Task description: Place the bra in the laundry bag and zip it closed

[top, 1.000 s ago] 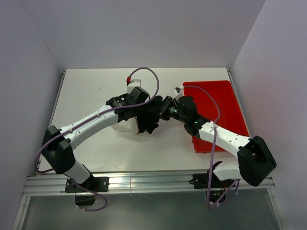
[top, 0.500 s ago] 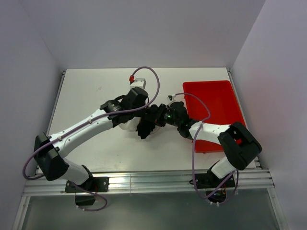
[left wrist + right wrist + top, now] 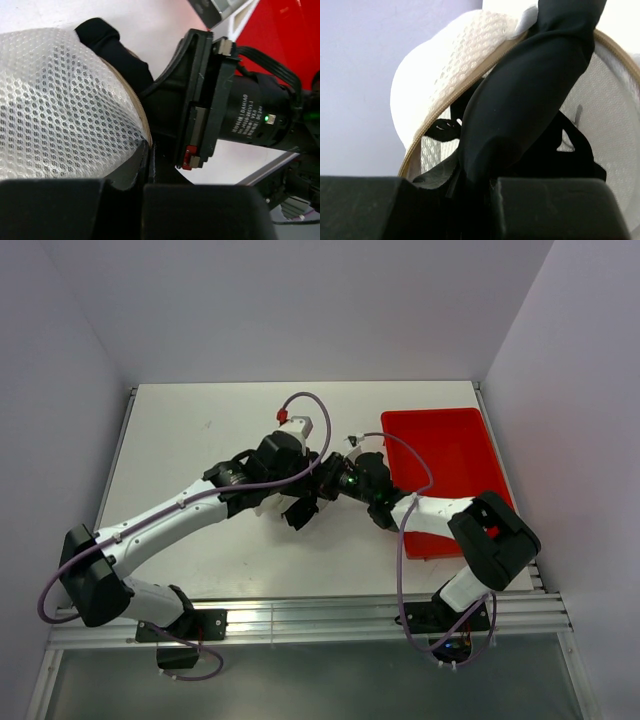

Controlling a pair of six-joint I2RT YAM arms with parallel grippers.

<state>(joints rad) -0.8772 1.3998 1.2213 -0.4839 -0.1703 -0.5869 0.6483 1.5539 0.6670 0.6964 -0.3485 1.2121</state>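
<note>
left gripper (image 3: 147, 165) pinched shut on the rim of the laundry bag (image 3: 60, 110), right gripper (image 3: 475, 185) clamped on the bra (image 3: 530, 90), bra stretched long, pointing away from the fingers across the open bag mouth

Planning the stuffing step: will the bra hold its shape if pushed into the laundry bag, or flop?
Probably floppy: the bra bends in a soft fold across the laundry bag rim, thin straps dangling inside. Likely light: the mesh beside it is domed, not sagging. Its smooth fabric may slip.

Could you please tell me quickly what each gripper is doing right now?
Left gripper: closed on the laundry bag at its zipper edge.
Right gripper: closed on the bra.
</note>
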